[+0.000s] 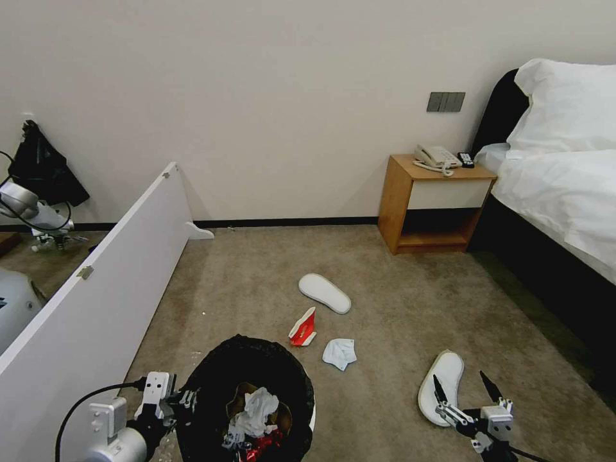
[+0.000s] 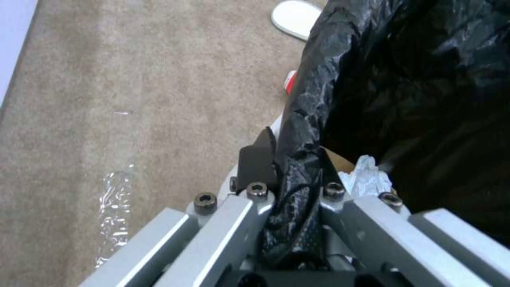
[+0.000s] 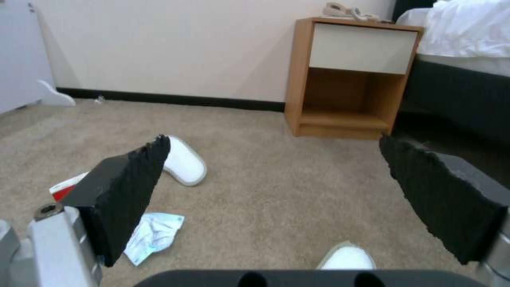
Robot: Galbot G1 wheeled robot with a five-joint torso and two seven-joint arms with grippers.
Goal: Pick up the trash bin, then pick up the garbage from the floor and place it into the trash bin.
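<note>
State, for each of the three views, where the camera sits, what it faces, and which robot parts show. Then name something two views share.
Head view: high, facing forward-down at the carpet; left gripper on the trash bin, open right gripper.
Left wrist view: along the left gripper clamping the bin's black bag rim.
Right wrist view: low, between the right gripper's fingers toward the nightstand.
Shared: the far slipper, tissue.

Head camera looks down across the carpet (image 1: 385,282). Wrist cameras sit close above it; all share the far slipper (image 1: 325,292).
</note>
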